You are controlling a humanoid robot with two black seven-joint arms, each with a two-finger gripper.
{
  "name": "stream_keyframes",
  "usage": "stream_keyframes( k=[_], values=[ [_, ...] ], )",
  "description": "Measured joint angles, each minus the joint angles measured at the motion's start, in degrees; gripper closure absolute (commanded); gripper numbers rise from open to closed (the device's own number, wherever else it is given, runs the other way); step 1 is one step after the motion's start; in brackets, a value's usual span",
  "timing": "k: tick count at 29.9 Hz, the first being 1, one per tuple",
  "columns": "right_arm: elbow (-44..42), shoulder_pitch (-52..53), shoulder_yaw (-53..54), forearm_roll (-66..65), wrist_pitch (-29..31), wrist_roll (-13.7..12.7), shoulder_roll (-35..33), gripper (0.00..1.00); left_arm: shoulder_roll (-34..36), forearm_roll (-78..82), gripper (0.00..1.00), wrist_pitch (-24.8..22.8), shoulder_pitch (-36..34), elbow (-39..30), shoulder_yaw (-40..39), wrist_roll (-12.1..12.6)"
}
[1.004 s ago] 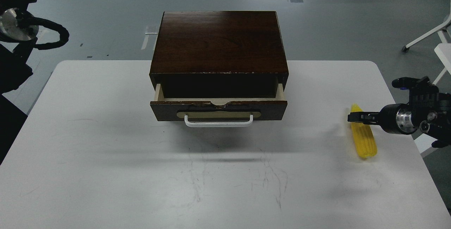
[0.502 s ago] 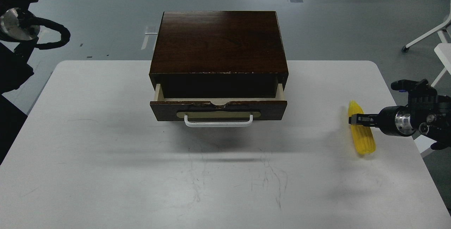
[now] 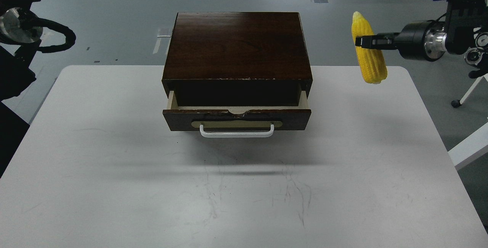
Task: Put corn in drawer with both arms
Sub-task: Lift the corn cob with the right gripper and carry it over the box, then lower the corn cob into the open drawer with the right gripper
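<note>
My right gripper (image 3: 361, 42) is shut on the yellow corn (image 3: 368, 55) and holds it high in the air at the right, to the right of the dark brown box (image 3: 236, 45). The cob hangs nearly level, tip to the back. The drawer (image 3: 236, 117) with its white bar handle (image 3: 236, 131) is pulled out a little, showing pale inner sides and a dark inside. Of my left arm (image 3: 19, 30) only thick joints and cables show at the far left edge; its gripper is out of view.
The box stands at the back middle of the white table (image 3: 114, 164). White furniture legs (image 3: 463, 99) stand on the grey floor right of the table.
My right gripper closed on the corn on the table at the right and has lifted it well up, off the table and slightly left. The drawer and left arm have not moved.
</note>
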Motion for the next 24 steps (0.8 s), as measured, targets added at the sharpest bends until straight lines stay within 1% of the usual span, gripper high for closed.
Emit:
stream_keyframes(
  k=[5, 10, 14, 20, 24],
  values=[
    [5.46, 9.57, 0.18, -10.15, -0.07, 0.15, 4.87, 1.00, 0.04, 0.01, 0.02, 0.00, -0.09, -0.03, 0.00, 0.31],
    [12.44, 14.07, 0.20, -18.53, -0.19, 0.24, 8.11, 1.00, 0.69, 0.01, 0.02, 0.00, -0.09, -0.03, -0.01, 0.39],
    [15.61, 15.25, 0.20, -27.48, -0.41, 0.29, 11.58, 1.00, 1.08, 0.01, 0.02, 0.00, -0.05, -0.04, -0.07, 0.42],
    [17.17, 13.57, 0.21, -42.90, -1.07, 0.34, 15.12, 1.00, 2.40, 0.01, 0.02, 0.00, 0.00, -0.03, -0.09, 0.41],
    [17.20, 12.10, 0.13, -46.70, -1.37, 0.34, 18.49, 1.00, 2.64, 0.01, 0.02, 0.00, 0.01, -0.03, -0.18, 0.38]
  ],
)
